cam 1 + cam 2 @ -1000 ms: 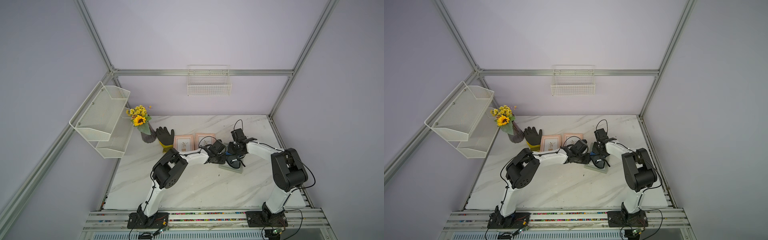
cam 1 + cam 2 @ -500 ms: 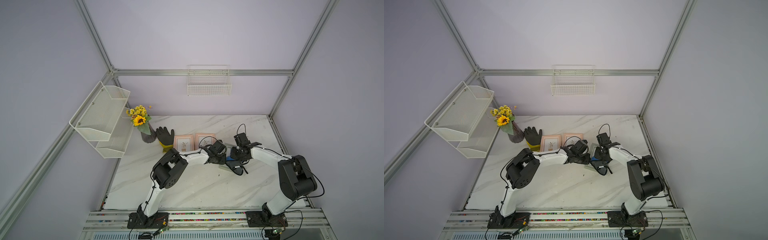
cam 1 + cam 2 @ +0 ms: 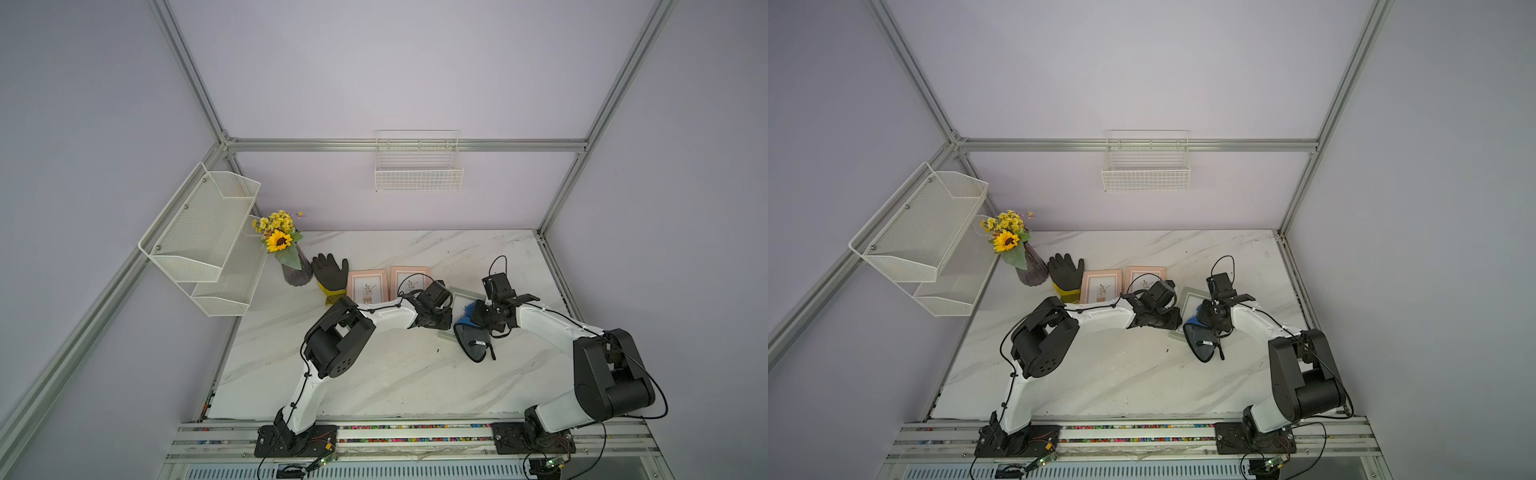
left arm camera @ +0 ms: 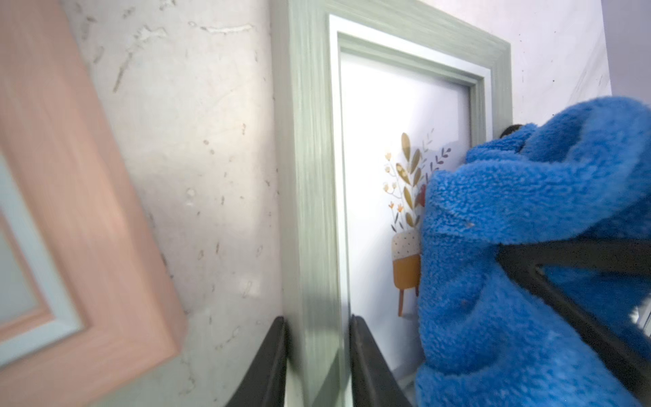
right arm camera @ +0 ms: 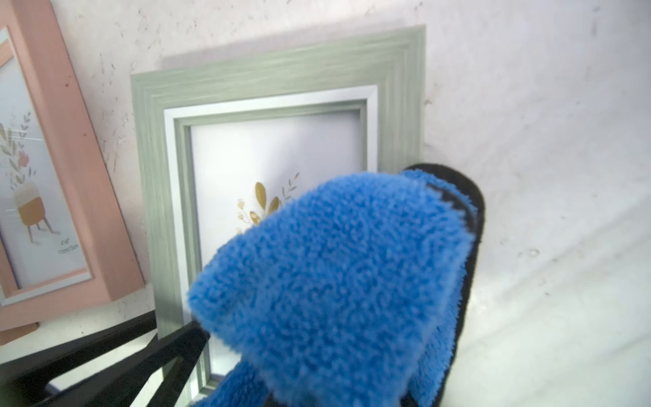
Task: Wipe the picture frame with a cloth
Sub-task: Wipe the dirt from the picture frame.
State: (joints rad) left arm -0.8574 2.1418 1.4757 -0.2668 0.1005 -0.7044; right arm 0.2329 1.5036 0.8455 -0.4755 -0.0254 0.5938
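Faintly, size caption inside pink frame (image 5: 60,169)

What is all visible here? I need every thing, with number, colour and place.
green picture frame: 1, grey-green, flat between the arms
cloth: 1, blue and dark, over that frame's glass
pink picture frames: 2, pink, beside the glove
glove: 1, black, yellow cuff, beside the vase
vase of flowers: 1, dark, yellow blooms, table's far left
mesh shelf: 1, white, left wall
wire basket: 1, white, back wall
table: 1, white marble, below the arms
left tool: 1, black, shut on the green frame's edge
right tool: 1, black, shut on the cloth
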